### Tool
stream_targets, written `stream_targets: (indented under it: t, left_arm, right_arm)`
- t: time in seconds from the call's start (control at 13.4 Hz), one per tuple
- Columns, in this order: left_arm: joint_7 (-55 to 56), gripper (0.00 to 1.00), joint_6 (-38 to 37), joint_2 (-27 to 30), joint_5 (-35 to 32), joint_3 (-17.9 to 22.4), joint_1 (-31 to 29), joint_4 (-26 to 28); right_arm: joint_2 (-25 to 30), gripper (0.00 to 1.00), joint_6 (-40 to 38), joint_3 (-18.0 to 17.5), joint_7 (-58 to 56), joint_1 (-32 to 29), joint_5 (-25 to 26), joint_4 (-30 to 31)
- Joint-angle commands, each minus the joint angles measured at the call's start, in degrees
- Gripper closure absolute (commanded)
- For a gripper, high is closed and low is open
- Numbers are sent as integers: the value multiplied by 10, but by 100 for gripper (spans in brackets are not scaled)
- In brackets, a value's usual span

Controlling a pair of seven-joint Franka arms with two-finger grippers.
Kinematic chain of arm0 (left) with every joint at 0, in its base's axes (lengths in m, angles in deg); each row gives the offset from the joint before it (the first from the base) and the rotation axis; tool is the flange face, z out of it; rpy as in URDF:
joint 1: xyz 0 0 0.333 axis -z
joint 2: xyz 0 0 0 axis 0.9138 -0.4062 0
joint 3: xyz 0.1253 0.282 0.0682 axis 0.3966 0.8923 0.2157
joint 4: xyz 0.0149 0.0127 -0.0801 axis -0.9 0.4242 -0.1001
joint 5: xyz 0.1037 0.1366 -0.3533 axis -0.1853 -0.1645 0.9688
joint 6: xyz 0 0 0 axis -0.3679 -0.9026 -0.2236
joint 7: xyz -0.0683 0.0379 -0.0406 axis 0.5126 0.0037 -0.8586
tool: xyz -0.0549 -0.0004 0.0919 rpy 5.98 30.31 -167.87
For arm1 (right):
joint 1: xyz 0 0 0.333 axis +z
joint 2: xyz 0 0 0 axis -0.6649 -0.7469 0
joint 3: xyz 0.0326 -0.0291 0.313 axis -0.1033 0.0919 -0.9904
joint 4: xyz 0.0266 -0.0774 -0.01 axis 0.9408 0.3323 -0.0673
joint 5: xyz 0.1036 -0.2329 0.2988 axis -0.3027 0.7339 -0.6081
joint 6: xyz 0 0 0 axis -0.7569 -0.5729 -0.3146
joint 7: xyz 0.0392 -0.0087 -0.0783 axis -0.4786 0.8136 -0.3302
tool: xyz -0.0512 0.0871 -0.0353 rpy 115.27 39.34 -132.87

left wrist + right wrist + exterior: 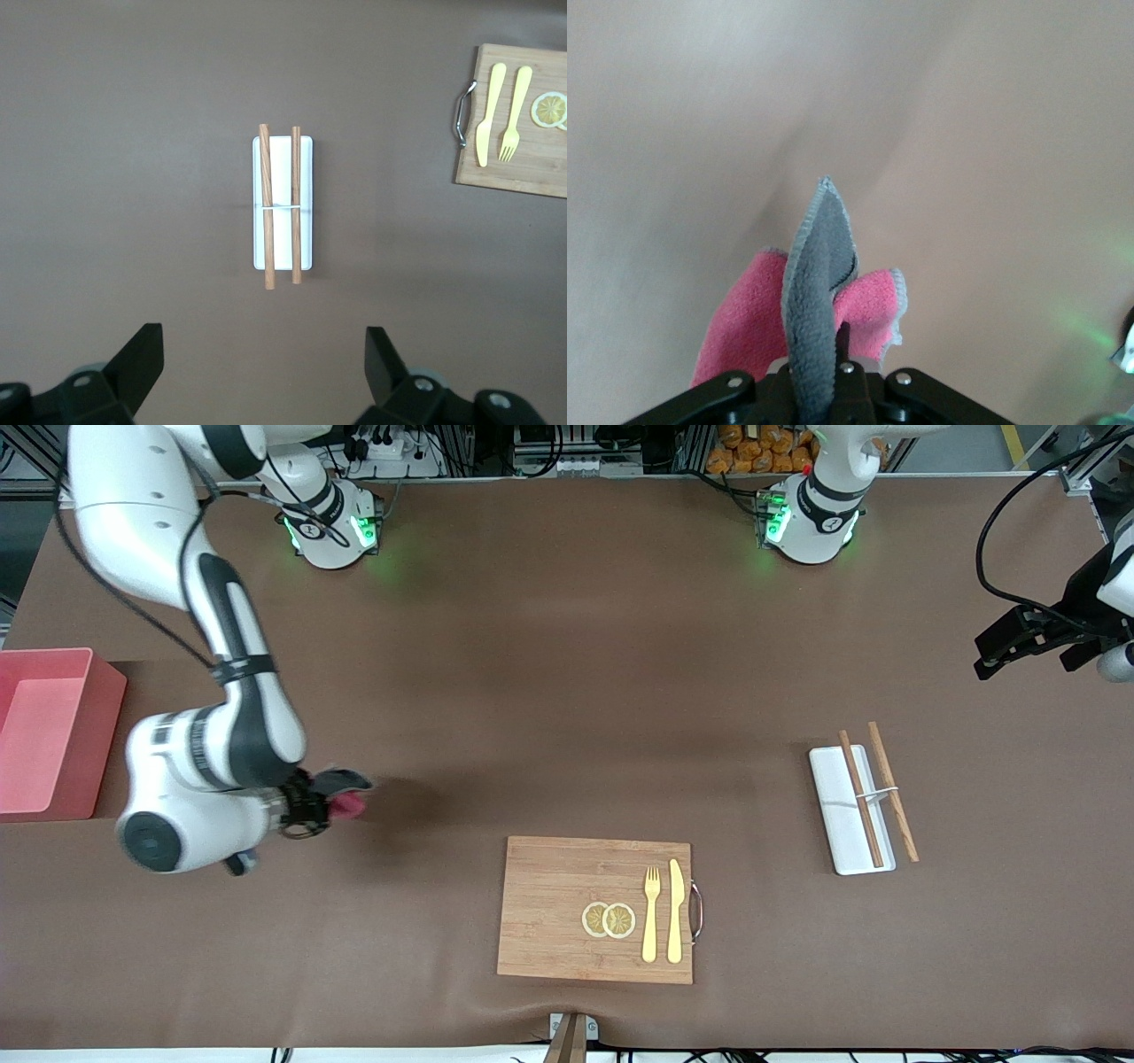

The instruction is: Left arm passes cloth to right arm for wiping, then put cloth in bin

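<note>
Front view, scanned from the frame's left edge. The bin (53,731) sat at mid-left, pink, upright walls, at the right arm's end of the table. Just beside it in the frame the right arm (217,717) came down from the upper left corner, its wrist bent low at lower left. The right gripper (330,799) was pinching the cloth (347,797), held over bare table next to the bin; grey side showed on top, crimson below. In the right wrist view the cloth (819,310) stood folded upright out of the closed fingers, grey face forward and pink flaps on both sides of it, with plain table surface around it.

Lower centre of the front view: the wooden cutting board (576,908), with two lemon slices (609,919), a yellow fork (651,912) and a yellow knife (675,911) lying on it, and a metal handle at its edge toward the left arm's end.

Mid-right: the white tray (842,815) with two wooden chopsticks (873,793) across it, one partly off the tray.

Right edge, upper part: the left arm (1112,593) waited, its left gripper (1019,642) up in the air over bare table at its own end. The left wrist view showed the left gripper (264,372) with fingers spread wide, holding nothing, the tray (283,204) at the centre of that frame.
</note>
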Motion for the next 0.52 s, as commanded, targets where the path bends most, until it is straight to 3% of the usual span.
stream_targets:
  t: [0.0,0.15,0.45]
  left_arm:
    - [-14,0,9,13,9,5,1,9]
    - [-14,0,9,12,9,5,-1,9]
    - [-14,0,3,16,9,5,-3,11]
  right_arm:
    - [7,100,-11,-9,-78,-63,58,-2]
    - [16,100,-12,-7,-179,-131,64,-2]
    - [83,100,-41,-8,-396,-259,110,-1]
